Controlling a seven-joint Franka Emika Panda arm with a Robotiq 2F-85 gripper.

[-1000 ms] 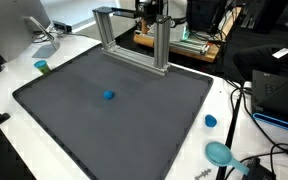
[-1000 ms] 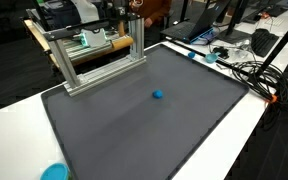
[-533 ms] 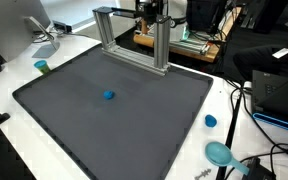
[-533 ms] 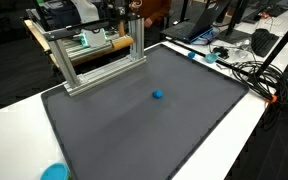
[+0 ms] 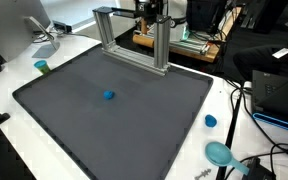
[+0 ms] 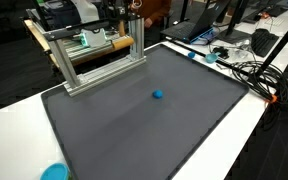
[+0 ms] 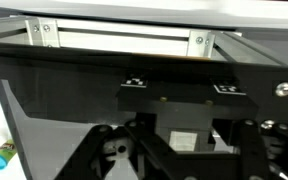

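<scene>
- Comparing both exterior views with those of a second ago, I find nothing that has moved. The arm, the frame and the loose pieces all sit where they were.
- So no object has been picked up or shifted in that time, and the layout I am working over is unchanged.
- The end effector fills the lower part of the wrist view as dark linkages. The fingertips are out of the picture, so I cannot tell how far it is open. I see nothing in its hold.
- Nearest to it is the aluminium frame, whose top bar runs across the upper part of the wrist view. In both exterior views the frame stands upright along the far edge of the dark mat, with the arm just behind its top bar.
- A small blue piece lies alone near the middle of the mat, well apart from the frame.
- On the white worktop beside the mat sit a blue cap and a teal scoop.
- I can read no brand or writing anywhere. Two small black-and-white marks show on the black block in the wrist view, too small to make out.
</scene>
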